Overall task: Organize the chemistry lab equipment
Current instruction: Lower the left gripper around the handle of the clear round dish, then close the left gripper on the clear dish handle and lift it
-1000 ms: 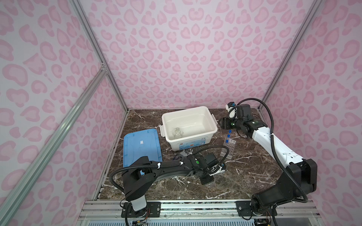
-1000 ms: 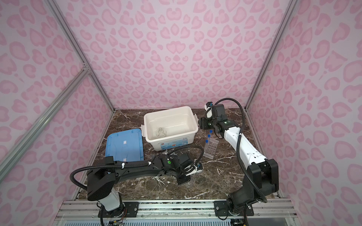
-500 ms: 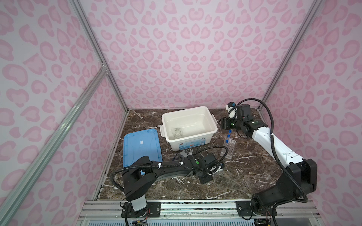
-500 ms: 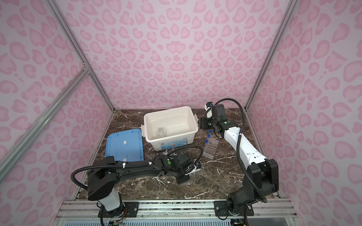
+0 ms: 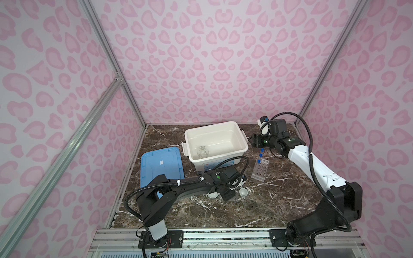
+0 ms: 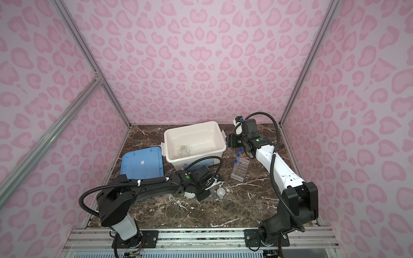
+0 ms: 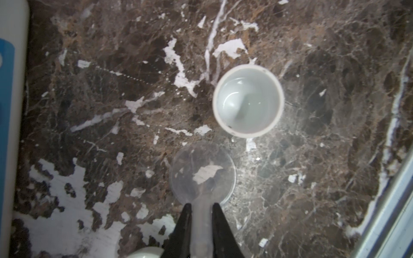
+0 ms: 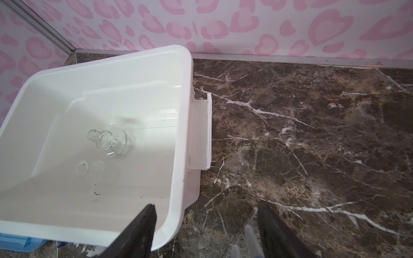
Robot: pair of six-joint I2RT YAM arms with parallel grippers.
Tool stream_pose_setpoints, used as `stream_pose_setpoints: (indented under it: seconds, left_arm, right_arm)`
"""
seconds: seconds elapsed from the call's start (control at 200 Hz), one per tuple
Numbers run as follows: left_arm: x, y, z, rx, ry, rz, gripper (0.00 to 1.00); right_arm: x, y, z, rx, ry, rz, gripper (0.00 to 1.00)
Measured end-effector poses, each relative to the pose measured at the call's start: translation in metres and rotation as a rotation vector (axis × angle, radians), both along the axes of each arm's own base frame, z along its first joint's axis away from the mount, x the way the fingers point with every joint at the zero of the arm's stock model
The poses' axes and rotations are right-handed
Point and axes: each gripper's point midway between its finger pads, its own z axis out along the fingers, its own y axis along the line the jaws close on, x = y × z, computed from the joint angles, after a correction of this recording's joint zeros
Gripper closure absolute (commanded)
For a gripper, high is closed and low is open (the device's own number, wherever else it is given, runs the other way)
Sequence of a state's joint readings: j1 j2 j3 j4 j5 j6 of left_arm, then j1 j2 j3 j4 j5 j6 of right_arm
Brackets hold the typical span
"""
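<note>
My left gripper [image 7: 201, 204] is shut on the neck of a small clear flask [image 7: 202, 174], whose round base is low over the marble beside a white bowl [image 7: 248, 100]. In both top views this gripper [image 5: 228, 194] [image 6: 204, 195] sits between that bowl [image 5: 243, 192] and a second white bowl [image 5: 213, 195]. The clear holed rack [image 5: 260, 168] lies flat to the right with blue-capped test tubes [image 5: 259, 160] on it. My right gripper [image 5: 252, 140] [image 8: 206, 205] hangs open and empty, beside the bin's right end. Clear glassware [image 8: 109, 143] lies inside the bin.
The large white bin [image 5: 242, 143] stands at the back middle, with the flat blue lid [image 5: 162, 165] on the table to its left. Pink walls and metal frame posts close in the table on three sides. My left arm stretches across the front of the bin.
My left gripper has shifted slightly to the left, still holding the flask. The right arm has not moved.
</note>
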State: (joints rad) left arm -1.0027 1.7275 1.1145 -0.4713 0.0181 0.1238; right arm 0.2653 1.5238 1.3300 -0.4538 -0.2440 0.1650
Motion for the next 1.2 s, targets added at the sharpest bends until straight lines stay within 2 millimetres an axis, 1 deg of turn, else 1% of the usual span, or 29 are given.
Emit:
stream_pose_setpoints:
  seconds: [0.085, 0.16, 0.27, 0.305, 0.34, 0.355, 0.405, 0.59, 0.855, 1.05, 1.14, 1.2]
  left_arm:
    - [0.009, 0.007, 0.0, 0.001, 0.006, 0.029, 0.79]
    - [0.012, 0.008, 0.0, -0.005, 0.014, 0.037, 0.76]
    - [0.02, 0.006, 0.006, -0.017, -0.004, 0.054, 0.69]
    - [0.022, 0.005, 0.008, -0.02, -0.008, 0.064, 0.65]
    - [0.024, 0.004, 0.01, -0.023, -0.011, 0.066, 0.65]
    - [0.024, 0.004, 0.01, -0.025, -0.013, 0.067, 0.61]
    - [0.026, 0.004, 0.012, -0.028, -0.017, 0.077, 0.58]
    - [0.028, 0.004, 0.011, -0.022, -0.022, 0.096, 0.58]
    - [0.029, 0.006, 0.012, -0.012, -0.023, 0.102, 0.59]
    - [0.026, 0.009, 0.013, 0.001, -0.017, 0.1, 0.57]
    - [0.025, 0.013, 0.016, 0.007, -0.021, 0.109, 0.53]
    - [0.024, 0.014, 0.018, 0.004, -0.023, 0.111, 0.52]
  right_arm:
    - [0.0, 0.0, 0.0, 0.0, 0.0, 0.0, 0.27]
    - [0.0, 0.0, 0.0, 0.001, -0.002, 0.0, 0.27]
    - [0.001, 0.0, 0.0, 0.002, -0.005, 0.0, 0.27]
    - [0.0, 0.0, 0.0, 0.002, -0.004, 0.0, 0.27]
    - [0.0, 0.0, 0.0, 0.002, -0.004, 0.0, 0.27]
    - [0.0, 0.0, 0.0, 0.003, -0.005, 0.0, 0.27]
    - [0.0, 0.0, 0.0, 0.003, -0.007, -0.001, 0.27]
    - [0.0, -0.002, 0.003, 0.008, -0.019, -0.004, 0.27]
    - [0.0, -0.003, 0.002, 0.016, -0.018, -0.009, 0.26]
    - [0.0, -0.004, 0.004, 0.018, -0.021, -0.009, 0.26]
    - [0.0, -0.004, 0.004, 0.019, -0.021, -0.009, 0.26]
    - [0.0, -0.004, 0.004, 0.021, -0.021, -0.008, 0.26]
